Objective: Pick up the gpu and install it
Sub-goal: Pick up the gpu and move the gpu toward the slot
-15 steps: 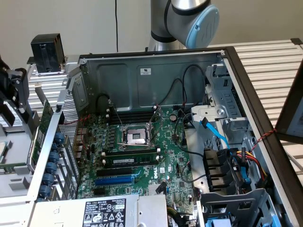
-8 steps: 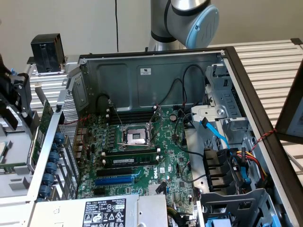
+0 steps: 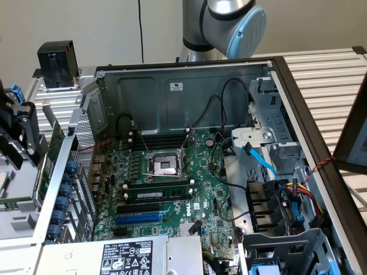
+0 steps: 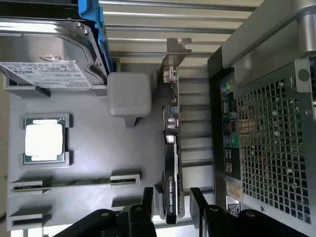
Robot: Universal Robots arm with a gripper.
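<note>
Pale slatted table point(image 3: 321, 74) carries the computer case point(image 3: 172, 86), which lies on its side without its cover, so the motherboard point(image 3: 189, 166) faces up and its slots can be reached from above. Beside the case's perforated rear wall I see a gray tray point(image 4: 89, 148) that keeps the parts in their own pockets: a hard drive point(image 4: 44, 44), a processor point(image 4: 44, 139) and a memory stick point(image 4: 74, 182). The gpu point(image 4: 171, 163) stands on its thin edge in a slot of this tray, next to the case, and I judge this leaves both flat faces free for a grasp. The gripper point(image 4: 171, 192) is spread, with one of its fingers point(image 4: 147, 200) on each side of the card's end. It seems the pads do not touch the card, but the gaps are narrow and hard for me to judge.
</note>
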